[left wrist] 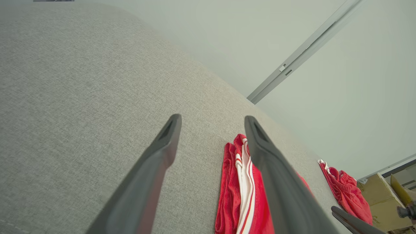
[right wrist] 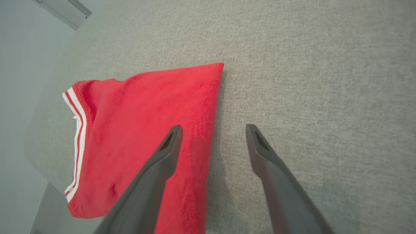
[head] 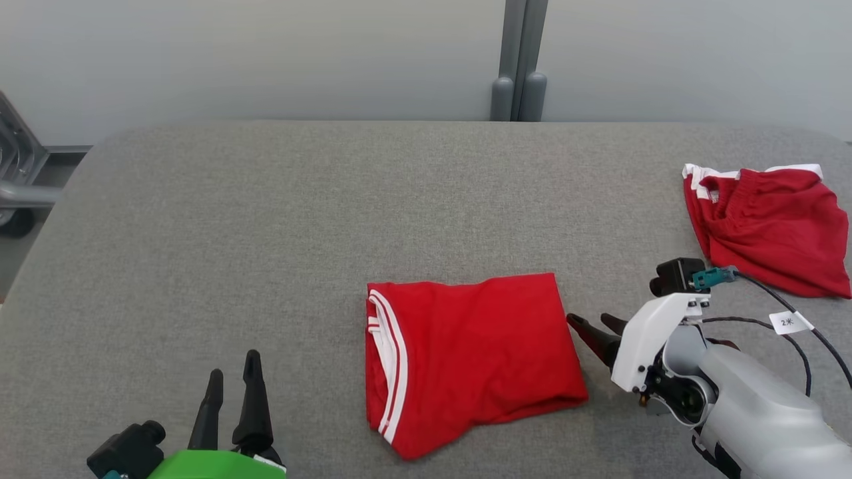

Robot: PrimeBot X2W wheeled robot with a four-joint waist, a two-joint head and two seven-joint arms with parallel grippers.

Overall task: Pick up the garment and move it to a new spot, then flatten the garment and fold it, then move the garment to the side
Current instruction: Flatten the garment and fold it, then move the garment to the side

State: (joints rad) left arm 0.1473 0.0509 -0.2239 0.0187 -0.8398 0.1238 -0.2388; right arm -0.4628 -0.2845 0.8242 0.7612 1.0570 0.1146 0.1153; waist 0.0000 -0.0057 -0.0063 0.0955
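Right tool (head: pixel 588 320) is sitting just right of the folded garment (head: pixel 472 352), fingers apart, empty; left tool (head: pixel 233 364), apart too, is hovering well left of it. Garment is lying flat on the bench (head: pixel 266 233). Likely risk: pinching only the top layer, fold opening while being moved aside.

The red garment (head: pixel 472 359), folded flat with white-striped trim at its left edge, lies on the grey table (head: pixel 266 233).

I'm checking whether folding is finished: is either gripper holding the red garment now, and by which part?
Nothing is held. The left gripper stands open over the table; the right gripper is open astride the right edge of the folded garment.
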